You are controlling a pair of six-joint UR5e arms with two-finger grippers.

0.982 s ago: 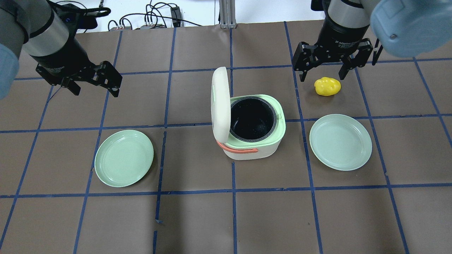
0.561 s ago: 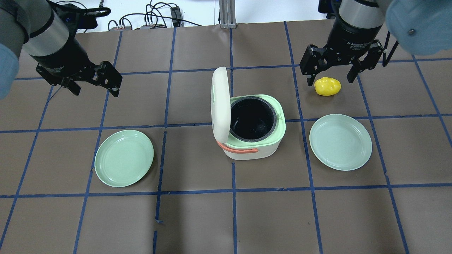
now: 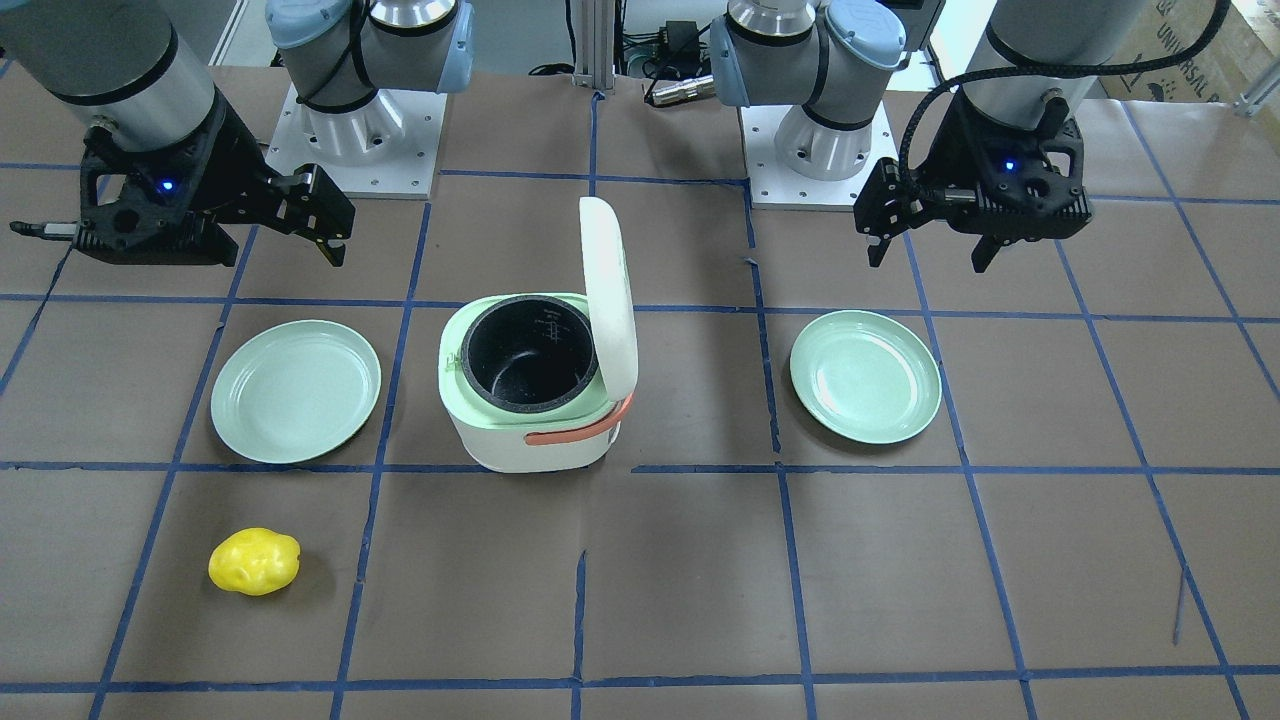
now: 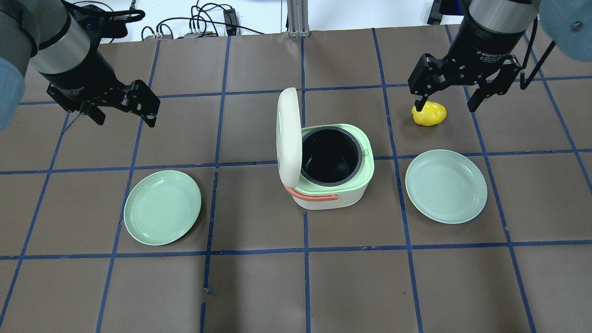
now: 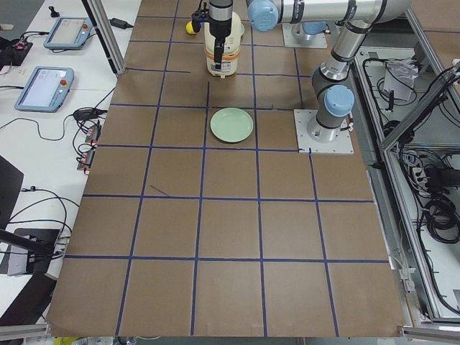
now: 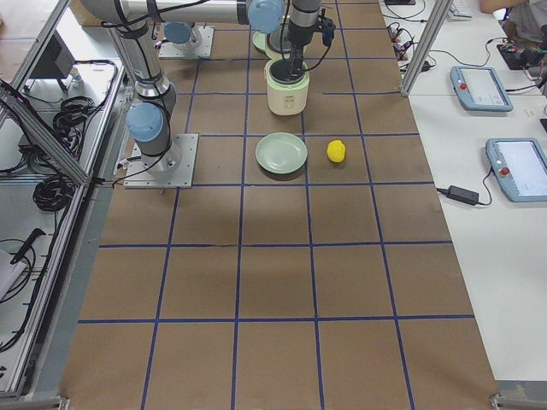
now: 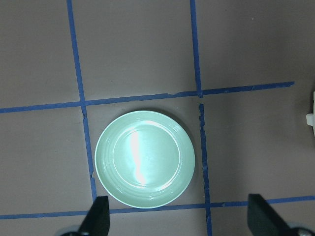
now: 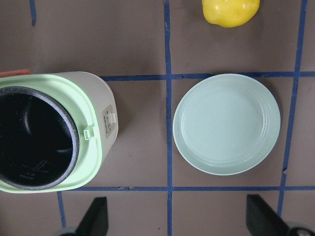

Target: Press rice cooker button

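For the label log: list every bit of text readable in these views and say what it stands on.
"2F Adaptive", then a word too blurred to read: on the black body of the right tool.
"UNIVERSAL": on the cardboard box beyond the table.
Small label on the rice cooker, by the latch: too small to read.
Markings inside the inner pot: blurred.
White print on the left tool: unreadable.

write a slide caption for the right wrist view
Open right gripper over open rice cooker, empty green plate and yellow object
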